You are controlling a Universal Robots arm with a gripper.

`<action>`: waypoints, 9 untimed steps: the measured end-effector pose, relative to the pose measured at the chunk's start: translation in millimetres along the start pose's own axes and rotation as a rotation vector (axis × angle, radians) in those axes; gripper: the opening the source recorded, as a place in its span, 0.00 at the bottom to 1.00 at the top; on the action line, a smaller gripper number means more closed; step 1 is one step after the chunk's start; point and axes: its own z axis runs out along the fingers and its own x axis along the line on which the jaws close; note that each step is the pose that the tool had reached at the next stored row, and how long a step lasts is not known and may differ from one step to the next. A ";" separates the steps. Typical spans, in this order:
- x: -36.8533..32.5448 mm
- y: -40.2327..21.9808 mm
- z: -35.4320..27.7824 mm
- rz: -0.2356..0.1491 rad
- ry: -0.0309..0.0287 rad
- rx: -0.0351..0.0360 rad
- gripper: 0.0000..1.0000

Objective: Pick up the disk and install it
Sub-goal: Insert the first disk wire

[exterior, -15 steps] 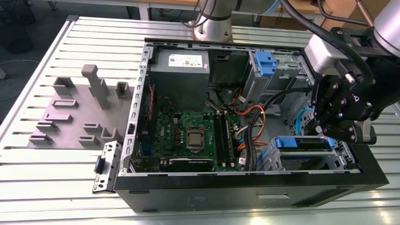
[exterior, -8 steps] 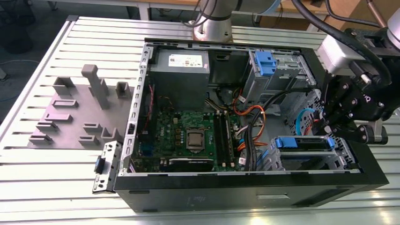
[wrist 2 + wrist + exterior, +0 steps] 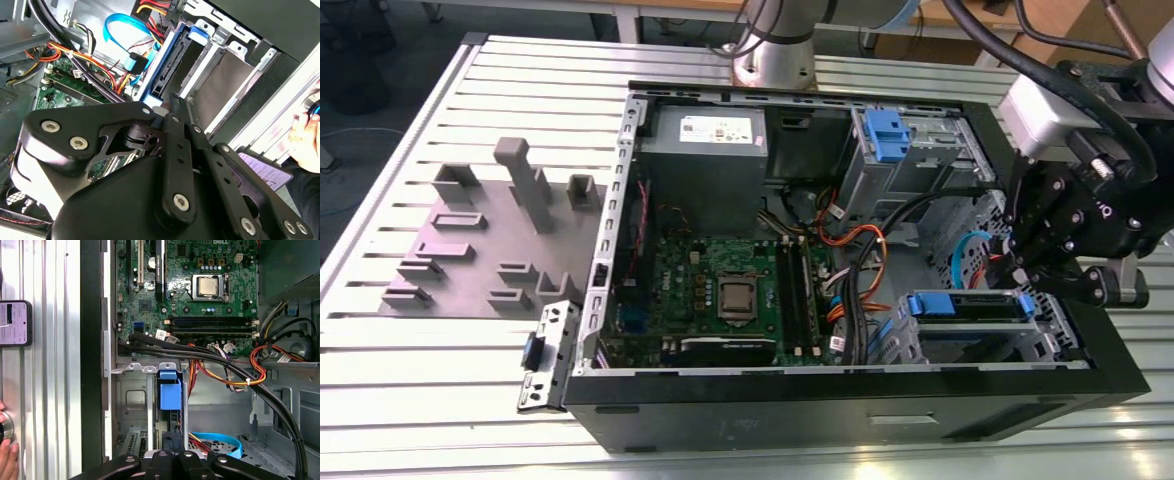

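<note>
- An open computer case (image 3: 854, 410) lies on its side on a slotted aluminium table (image 3: 400, 400). The motherboard (image 3: 720, 290) is exposed, and a grey power-supply box (image 3: 707, 140) sits at the far end.
- The disk (image 3: 970, 306) sits in the drive bay at the case's near corner, on the exterior view's right, close behind the black front panel. Its blue bracket faces up.
- The gripper (image 3: 1027, 275) hangs over that same corner, right at the disk's end.
- Gripper state: it is shut and free of the disk.
- Orange, yellow and black cables (image 3: 854, 260) run between the motherboard and the bay. A blue flat cable (image 3: 970, 250) loops just beside the disk.
- A second blue bracket (image 3: 887, 135) sits in the upper drive cage.
- A grey fixture plate (image 3: 480, 250) with upright blocks lies on the table, on the exterior view's left of the case.
- A person's hand (image 3: 6, 455) is at the table's edge, with a phone (image 3: 15, 322) lying near it.
</note>
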 end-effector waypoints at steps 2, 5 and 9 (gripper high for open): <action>0.0 -0.1 0.0 0.000 0.0000 0.0000 0.11; 0.0 -0.8 0.0 0.000 0.0000 0.0000 0.11; -0.3 -9.0 -0.1 0.000 0.0001 0.0000 0.11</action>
